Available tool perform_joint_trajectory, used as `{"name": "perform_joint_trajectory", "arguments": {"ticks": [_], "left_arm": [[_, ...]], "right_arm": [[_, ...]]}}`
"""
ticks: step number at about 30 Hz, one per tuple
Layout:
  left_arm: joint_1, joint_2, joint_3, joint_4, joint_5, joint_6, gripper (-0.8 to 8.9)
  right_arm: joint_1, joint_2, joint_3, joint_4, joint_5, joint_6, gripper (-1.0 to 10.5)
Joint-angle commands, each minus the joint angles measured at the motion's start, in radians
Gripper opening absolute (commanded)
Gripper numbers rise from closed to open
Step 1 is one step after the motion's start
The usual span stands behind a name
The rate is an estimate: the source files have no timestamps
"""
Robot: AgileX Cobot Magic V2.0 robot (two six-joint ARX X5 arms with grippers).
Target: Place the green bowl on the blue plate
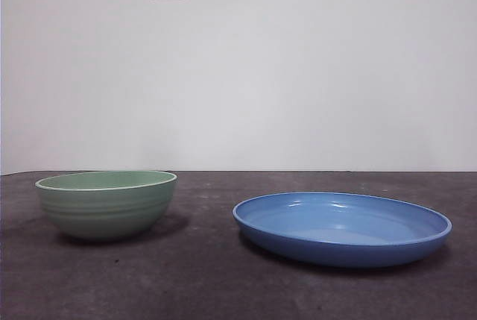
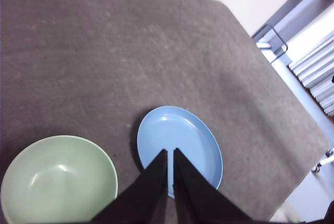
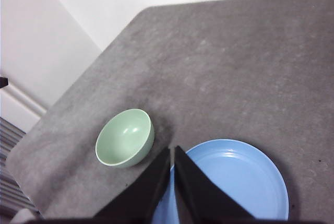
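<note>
Grippers, left [image 2: 170, 152] and right [image 3: 172, 150], seemingly closed, empty, above one green bowl [image 1: 106, 202], one blue plate [image 1: 342, 227].

The front view looks level across the table [image 1: 223, 283]; both wrist views look down from high, sharing it.

Open table all round the green bowl [image 1: 106, 204], clear gap to the blue plate [image 1: 342, 228], nothing above either, both sets of fingers high up.

Each end effector [image 2: 170, 153] has tapering matte-black jaws.
</note>
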Motion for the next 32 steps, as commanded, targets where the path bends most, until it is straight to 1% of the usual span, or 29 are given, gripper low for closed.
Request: {"name": "perform_joint_trajectory", "arguments": {"ticks": [1, 5, 9, 10, 12, 13, 16, 19, 21, 27, 32], "left_arm": [[-0.007, 0.013, 0.025, 0.009, 0.008, 0.035, 0.29], [-0.007, 0.016, 0.025, 0.009, 0.008, 0.036, 0.48], [-0.007, 0.016, 0.025, 0.01, 0.008, 0.039, 1.85], [-0.007, 0.016, 0.025, 0.01, 0.008, 0.039, 2.26], [-0.007, 0.018, 0.025, 0.011, 0.008, 0.039, 2.95], [-0.007, 0.018, 0.025, 0.011, 0.008, 0.04, 3.46], [-0.007, 0.019, 0.025, 0.012, 0.008, 0.053, 4.61], [-0.007, 0.019, 0.025, 0.013, 0.008, 0.063, 5.39], [-0.007, 0.019, 0.025, 0.013, 0.008, 0.066, 5.43], [-0.007, 0.019, 0.025, 0.013, 0.008, 0.067, 5.4], [-0.006, 0.02, 0.025, 0.008, 0.005, 0.114, 5.38]], "right_arm": [[0.007, 0.007, 0.021, 0.001, -0.003, -0.04, 0.1], [0.006, 0.008, 0.021, -0.002, 0.003, -0.04, 0.1], [0.007, 0.008, 0.021, -0.002, 0.003, -0.04, 0.2], [0.007, 0.008, 0.021, -0.002, 0.003, -0.04, 0.5], [0.007, 0.008, 0.021, -0.002, 0.003, -0.04, 1.5], [0.007, 0.008, 0.021, -0.002, 0.003, -0.04, 2.5], [0.007, 0.008, 0.021, -0.001, 0.003, -0.04, 4.8], [0.007, 0.008, 0.021, -0.001, 0.006, -0.04, 6.2], [0.007, 0.008, 0.021, -0.001, 0.006, -0.04, 6.4], [0.007, 0.008, 0.021, -0.002, 0.005, -0.04, 6.4], [0.007, 0.008, 0.021, -0.002, 0.003, -0.039, 6.4]]}}
